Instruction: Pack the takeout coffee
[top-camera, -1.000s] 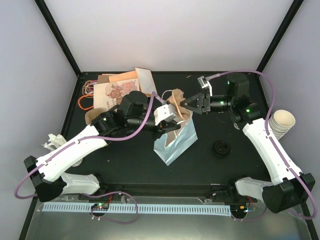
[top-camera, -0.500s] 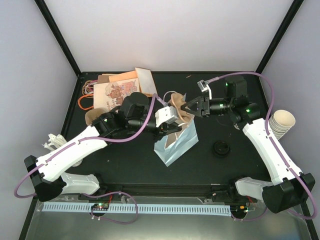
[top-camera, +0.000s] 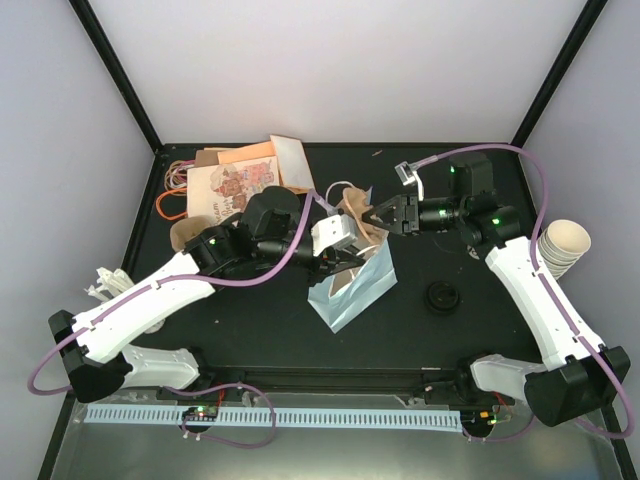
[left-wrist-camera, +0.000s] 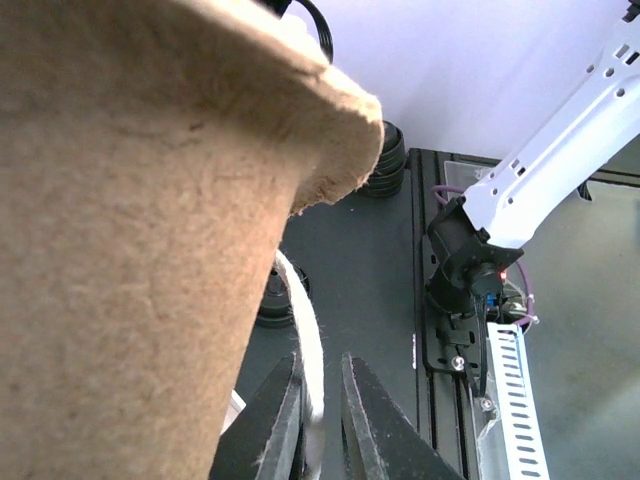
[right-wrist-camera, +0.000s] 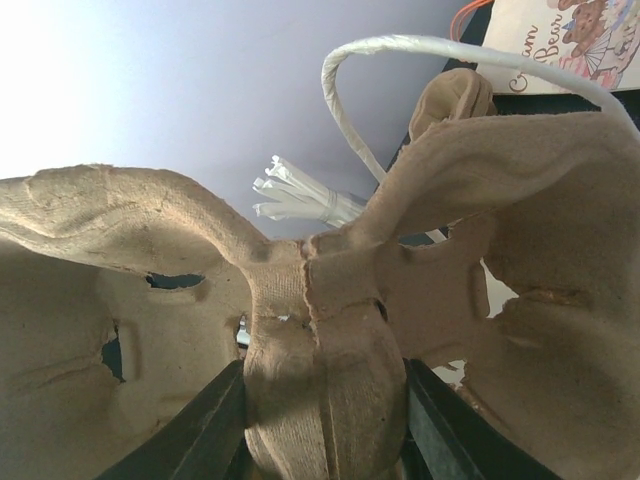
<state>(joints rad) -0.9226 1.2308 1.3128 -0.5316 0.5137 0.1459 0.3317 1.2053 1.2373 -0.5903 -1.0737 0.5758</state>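
The takeout coffee (top-camera: 442, 297) shows as a black disc on the dark table, right of the pale bag (top-camera: 352, 290); in the left wrist view the coffee (left-wrist-camera: 272, 297) peeks out beyond the carrier. My right gripper (top-camera: 377, 214) (right-wrist-camera: 325, 372) is shut on the central ridge of the brown pulp carrier (top-camera: 355, 215) (right-wrist-camera: 520, 300), holding it over the bag's mouth. My left gripper (top-camera: 348, 258) (left-wrist-camera: 322, 362) stands slightly open at the bag's rim. The white cord handle (left-wrist-camera: 305, 340) runs between its fingers, against the left one. The carrier (left-wrist-camera: 130, 250) fills the left of that view.
Stacked lidless cream cups (top-camera: 563, 245) stand off the table's right edge. Printed paper bags (top-camera: 235, 180) lie at the back left, with a second brown carrier (top-camera: 185, 232) near them. A white bundle (top-camera: 105, 280) sits at the left. A dark round stack (left-wrist-camera: 385, 160) stands by the far wall.
The right gripper has held the pulp carrier nearly still over the bag. The left gripper's jaws have parted a little around the bag handle.
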